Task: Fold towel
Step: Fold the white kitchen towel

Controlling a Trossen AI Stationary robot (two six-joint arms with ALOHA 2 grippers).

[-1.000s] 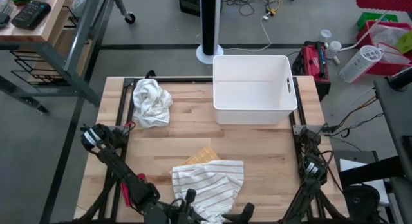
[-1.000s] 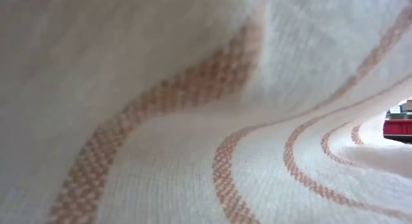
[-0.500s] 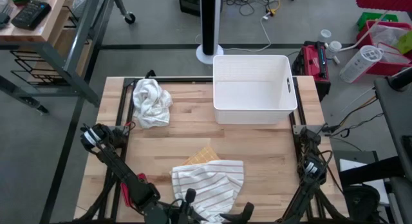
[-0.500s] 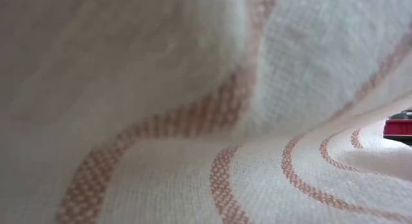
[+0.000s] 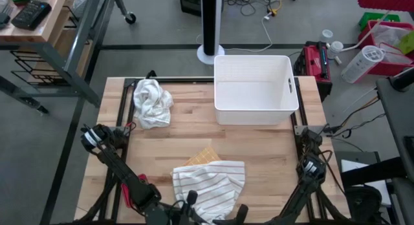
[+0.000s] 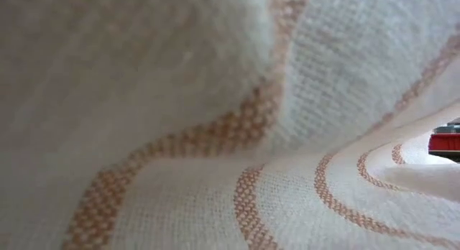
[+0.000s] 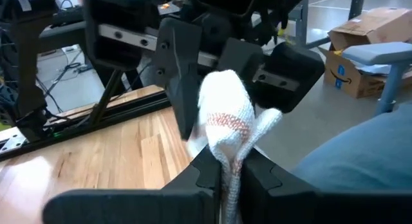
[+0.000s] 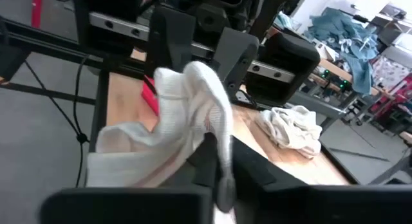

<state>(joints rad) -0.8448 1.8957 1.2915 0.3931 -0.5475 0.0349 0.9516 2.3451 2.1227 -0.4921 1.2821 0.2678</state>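
The white towel with thin brown stripes lies rumpled at the table's near middle, partly on top of a tan cloth. It also fills the low view from close up. My left gripper is at the towel's near left edge and is shut on it. My right gripper is at the near right edge, also shut on it. The two grippers face each other closely. My left gripper pinches a bunched fold at the towel's near left edge between its two fingers. It comes in almost level. A rounded lump of cloth sticks out past the fingertips. The rest of the towel lies on the table. My right gripper pinches a bunched fold of several layers at the towel's near right edge between its two fingers, coming in almost level. The cloth rises in a hump over the fingertips and hangs slack to one side.
A white bin stands at the far middle of the table. A crumpled white cloth lies at the far left. Bare wood lies between the towel and the bin. Black frame rails run along the table's left and right edges.
My right gripper has moved a little toward the table's left, up to the towel's near right edge. In the low view, the towel's fold close to the camera has shifted slightly downward. The left arm has kept still.
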